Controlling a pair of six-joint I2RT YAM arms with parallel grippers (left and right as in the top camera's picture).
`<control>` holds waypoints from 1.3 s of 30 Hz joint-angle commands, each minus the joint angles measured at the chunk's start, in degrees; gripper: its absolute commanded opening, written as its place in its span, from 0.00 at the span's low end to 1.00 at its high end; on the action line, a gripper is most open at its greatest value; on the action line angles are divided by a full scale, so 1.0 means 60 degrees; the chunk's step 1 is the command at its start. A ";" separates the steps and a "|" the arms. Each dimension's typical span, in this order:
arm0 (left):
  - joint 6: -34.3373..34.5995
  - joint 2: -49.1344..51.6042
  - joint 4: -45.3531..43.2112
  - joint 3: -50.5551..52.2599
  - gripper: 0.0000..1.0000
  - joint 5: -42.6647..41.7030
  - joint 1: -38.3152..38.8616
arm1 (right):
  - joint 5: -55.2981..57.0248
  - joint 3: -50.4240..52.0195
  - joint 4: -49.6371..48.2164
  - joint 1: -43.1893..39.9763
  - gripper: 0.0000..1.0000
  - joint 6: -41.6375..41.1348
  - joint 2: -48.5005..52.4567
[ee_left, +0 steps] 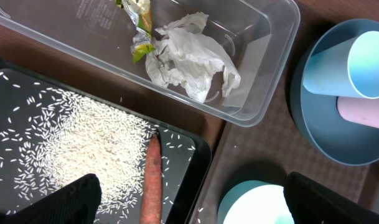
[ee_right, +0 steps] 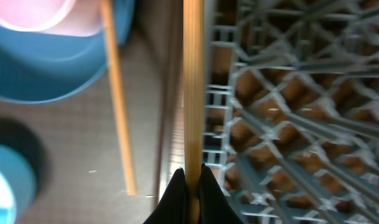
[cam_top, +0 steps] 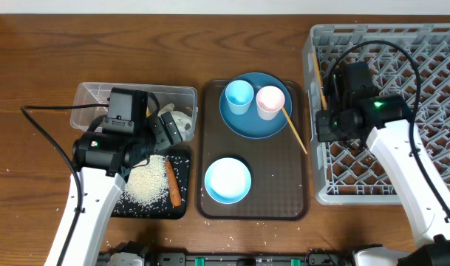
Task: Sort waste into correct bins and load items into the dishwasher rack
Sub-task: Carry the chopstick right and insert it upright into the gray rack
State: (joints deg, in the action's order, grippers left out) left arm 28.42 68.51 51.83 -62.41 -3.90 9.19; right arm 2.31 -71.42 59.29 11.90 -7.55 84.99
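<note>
1. Biggest first: the dishwasher rack (cam_top: pixel 431 44), grey lattice, fills the right edge of the counter up to the far right corner.
2. The brown serving tray (cam_top: pixel 276 192) sits mid-counter, just left of the rack, reaching toward the near edge.
3. Over on the left, the clear tub (ee_left: pixel 270 37) lies on the far side, with the black tray (ee_left: pixel 198 152) just beside it toward the near edge.
4. My left gripper (ee_left: pixel 194 180) hangs above where those two bins meet, jaws spread wide, nothing between them.
5. My right gripper (ee_right: pixel 190 177) is at the rack's left wall, jaws pinching the held chopstick (ee_right: pixel 192 87), which runs along that wall toward the far edge.
6. The dark blue plate (cam_top: pixel 243 127) is at the serving tray's far end, carrying the light blue cup (cam_top: pixel 239 94) and, to its right, the pink cup (cam_top: pixel 270 100), side by side.
7. The pale blue bowl (cam_top: pixel 227 179) rests mouth up at the serving tray's near end.
8. The crumpled paper (ee_left: pixel 192 59) is inside the clear tub, toward its right end.
9. The loose chopstick (cam_top: pixel 295 131) slants from beside the pink cup out toward the serving tray's right rim.
10. The carrot (ee_left: pixel 153 180) lies in the black tray, against the right side of the rice.
11. The wrapper (ee_left: pixel 139 25), green-yellow, is in the tub, touching the paper.
12. The rice (ee_left: pixel 83 143) is heaped in the black tray, stray grains scattered round it.
</note>
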 commanded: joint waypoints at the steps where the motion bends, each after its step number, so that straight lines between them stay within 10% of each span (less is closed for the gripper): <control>1: -0.0091 0.0047 -0.0011 -0.0135 0.96 0.0157 -0.0040 | 0.0885 -0.0058 0.0029 -0.0146 0.01 0.0288 -0.0109; 30: -0.0091 0.0047 -0.0011 -0.0135 0.96 0.0153 -0.0040 | 0.1158 -0.0004 -0.0091 -0.0186 0.02 0.0415 0.1384; 39: -0.0091 0.0047 -0.0011 -0.0135 0.96 0.0157 -0.0040 | 0.1158 -0.0004 -0.0087 -0.0186 0.22 0.0415 0.1588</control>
State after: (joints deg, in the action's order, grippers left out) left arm 28.42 68.51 51.86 -62.39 -3.90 9.19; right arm 8.64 -71.40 58.87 11.55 -5.41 94.04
